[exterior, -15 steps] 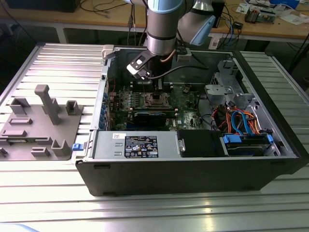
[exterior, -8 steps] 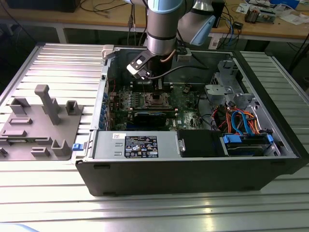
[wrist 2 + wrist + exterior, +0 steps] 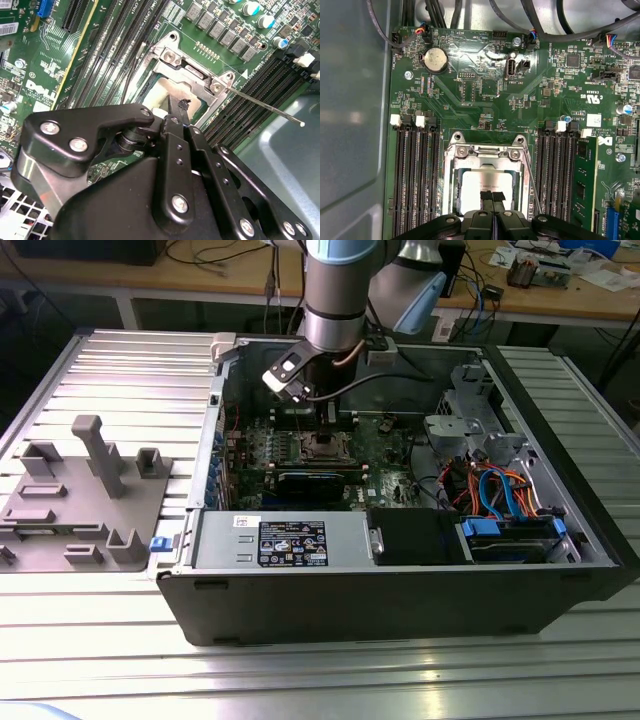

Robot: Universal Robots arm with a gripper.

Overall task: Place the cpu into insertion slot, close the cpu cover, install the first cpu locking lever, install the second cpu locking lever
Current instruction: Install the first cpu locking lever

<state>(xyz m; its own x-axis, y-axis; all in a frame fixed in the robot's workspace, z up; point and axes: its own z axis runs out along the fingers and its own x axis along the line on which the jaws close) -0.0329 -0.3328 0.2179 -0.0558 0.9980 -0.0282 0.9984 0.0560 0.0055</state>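
First wrist view: hand point(image 3: 492, 196) with fingertips together, directly above the cpu point(image 3: 477, 182), which lies inside the cut-out of the cpu cover point(image 3: 485, 151). One locking lever point(image 3: 265, 108) stands free (second wrist view). Risk: off-centre downward pressure could tilt the chip and damage contacts; the unlatched lever may let the cover lift

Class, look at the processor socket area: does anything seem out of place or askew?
Yes: a thin locking lever angles out freely from beside the cpu cover, apparently unlatched, though the cover lies flat over the cpu. The shut gripper sits over the cpu.
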